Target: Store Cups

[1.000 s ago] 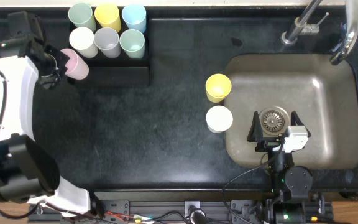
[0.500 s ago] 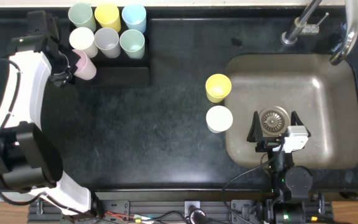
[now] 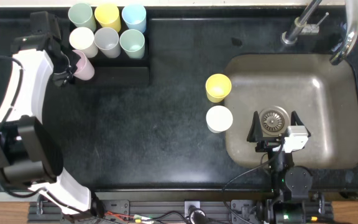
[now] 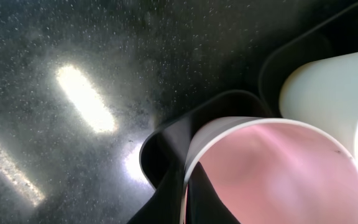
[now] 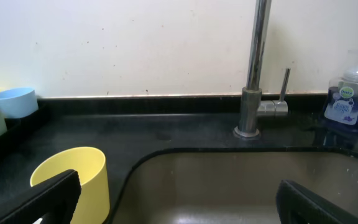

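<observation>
A pink plastic cup (image 3: 83, 66) is clamped in the left fingers (image 4: 207, 202) at the black cup rack (image 3: 126, 76). The right fingers (image 5: 51, 199) are spread apart over the steel sink (image 3: 328, 81).

A dark speckled worktop (image 3: 166, 137) carries a steel sink (image 3: 328, 81) sunk into its right end, a round drain (image 3: 274, 118) in the basin floor, a chrome faucet (image 5: 253, 93) and a blue soap bottle (image 5: 350, 99) standing along its back edge against a pale wall (image 5: 135, 43).

No readable text anywhere.
A soap bottle (image 5: 348, 99) beside the tap carries a printed label (image 5: 345, 107), but its lettering is too small to make out.
</observation>
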Motion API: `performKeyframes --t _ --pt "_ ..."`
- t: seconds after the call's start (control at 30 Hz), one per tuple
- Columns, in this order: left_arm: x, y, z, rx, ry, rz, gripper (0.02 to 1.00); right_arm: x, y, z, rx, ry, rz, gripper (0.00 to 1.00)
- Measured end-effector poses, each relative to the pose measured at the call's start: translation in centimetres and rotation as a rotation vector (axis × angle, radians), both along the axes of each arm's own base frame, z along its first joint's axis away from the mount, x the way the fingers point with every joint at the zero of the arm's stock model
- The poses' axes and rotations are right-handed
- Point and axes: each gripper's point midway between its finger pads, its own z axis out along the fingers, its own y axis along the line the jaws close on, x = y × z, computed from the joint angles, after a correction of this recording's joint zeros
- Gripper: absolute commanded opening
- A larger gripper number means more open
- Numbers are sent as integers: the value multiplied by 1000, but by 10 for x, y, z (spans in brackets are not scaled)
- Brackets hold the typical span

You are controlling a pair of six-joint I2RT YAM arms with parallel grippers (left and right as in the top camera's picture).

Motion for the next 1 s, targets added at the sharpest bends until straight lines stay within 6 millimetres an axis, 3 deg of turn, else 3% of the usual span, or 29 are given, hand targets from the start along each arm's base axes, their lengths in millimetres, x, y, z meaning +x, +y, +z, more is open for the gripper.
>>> performKeyframes --t 0.23,0.27,0.33,0.4,0.67,0.73,0.8,1.0 --pt "2 2 -8 8 13 4 38 0 0 0 0 1 0 998" --pt "1 2 -8 8 14 3 137 0 0 0 0 1 -1 998" --pt "2 2 -8 8 11 5 489 0 0 0 0 1 0 998" --pt "3 2 -9 9 10 4 678 0 0 0 0 0 0 998" --pt "1 2 -11 6 22 6 820 0 0 0 0 0 0 998" --pt "1 2 -10 6 22 6 875 0 0 0 0 0 0 998" --pt "0 2 -6 8 16 2 1000 0 0 0 0 0 0 996" --pt "-7 -3 37 21 -66 -7 1000 0 0 0 0 1 0 998"
